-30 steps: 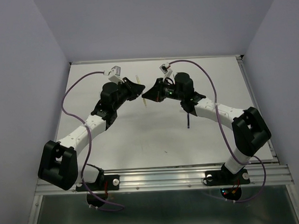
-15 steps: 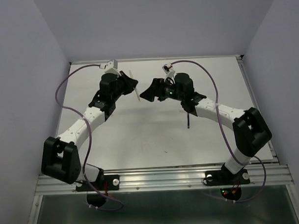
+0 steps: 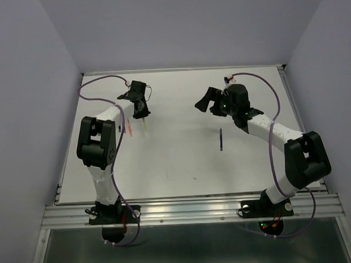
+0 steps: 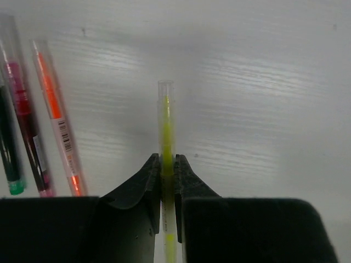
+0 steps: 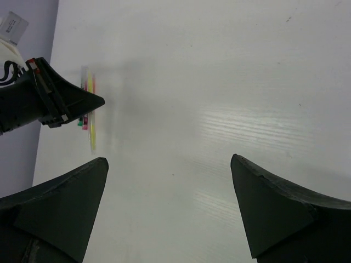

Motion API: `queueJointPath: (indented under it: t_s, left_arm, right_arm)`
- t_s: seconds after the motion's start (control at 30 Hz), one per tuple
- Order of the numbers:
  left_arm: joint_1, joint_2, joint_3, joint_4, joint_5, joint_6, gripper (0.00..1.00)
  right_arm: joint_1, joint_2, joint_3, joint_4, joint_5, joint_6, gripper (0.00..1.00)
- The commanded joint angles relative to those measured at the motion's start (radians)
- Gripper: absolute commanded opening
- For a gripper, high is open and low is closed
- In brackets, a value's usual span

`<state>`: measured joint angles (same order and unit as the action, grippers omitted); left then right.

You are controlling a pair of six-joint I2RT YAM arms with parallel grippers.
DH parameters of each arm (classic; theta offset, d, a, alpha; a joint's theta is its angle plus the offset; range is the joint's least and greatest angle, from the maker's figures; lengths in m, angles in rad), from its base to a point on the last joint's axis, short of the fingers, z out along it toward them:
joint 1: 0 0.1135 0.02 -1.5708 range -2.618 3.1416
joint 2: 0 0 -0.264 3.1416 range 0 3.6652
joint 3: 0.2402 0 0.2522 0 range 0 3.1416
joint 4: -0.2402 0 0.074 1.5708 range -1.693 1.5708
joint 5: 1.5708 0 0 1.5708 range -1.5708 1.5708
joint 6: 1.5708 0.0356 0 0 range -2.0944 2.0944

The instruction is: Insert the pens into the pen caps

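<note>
Left wrist: yellow pen (image 4: 166, 123) pinched within left gripper (image 4: 166, 160).

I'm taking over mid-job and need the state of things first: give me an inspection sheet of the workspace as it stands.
Surface: white table, no spills seen.
Job's things: yellow pen clamped in the left gripper. Orange pen, red pen and green-black pen lie side by side on the table next to it. Dark blue pen lies alone near the right arm. Loose pen caps not made out.
Clutter: one small dark speck.
Grippers: left shut on the yellow pen; right gripper wide open, empty.
Cables: purple cable loops along each arm, off the pens.
Surroundings: pale walls on three sides; metal rail at the near edge.
</note>
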<state>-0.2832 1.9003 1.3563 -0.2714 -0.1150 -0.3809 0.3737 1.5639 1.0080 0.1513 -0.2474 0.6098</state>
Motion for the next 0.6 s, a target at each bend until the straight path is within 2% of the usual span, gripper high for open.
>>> queueJointPath:
  t_s: [0.0, 0.07, 0.2, 0.37, 0.47, 0.57]
  left_arm:
    - [0.050, -0.006, 0.099, -0.103, -0.090, 0.030, 0.00]
    - [0.058, 0.009, 0.102, -0.115, -0.109, 0.027, 0.01]
    - [0.072, 0.040, 0.106, -0.120, -0.126, 0.039, 0.15]
    - [0.075, 0.075, 0.119, -0.134, -0.147, 0.040, 0.17]
    - [0.079, 0.085, 0.122, -0.134, -0.160, 0.037, 0.23]
    - [0.082, 0.094, 0.129, -0.152, -0.189, 0.024, 0.24]
  right_arm:
    - [0.005, -0.062, 0.003, -0.024, 0.068, -0.047, 1.00]
    - [-0.005, -0.056, 0.004, -0.030, 0.074, -0.051, 1.00]
    - [-0.015, -0.035, 0.017, -0.041, 0.069, -0.051, 1.00]
    - [-0.015, -0.016, 0.029, -0.050, 0.062, -0.053, 1.00]
    - [-0.024, -0.016, 0.027, -0.053, 0.063, -0.053, 1.00]
    - [-0.024, -0.019, 0.026, -0.055, 0.066, -0.054, 1.00]
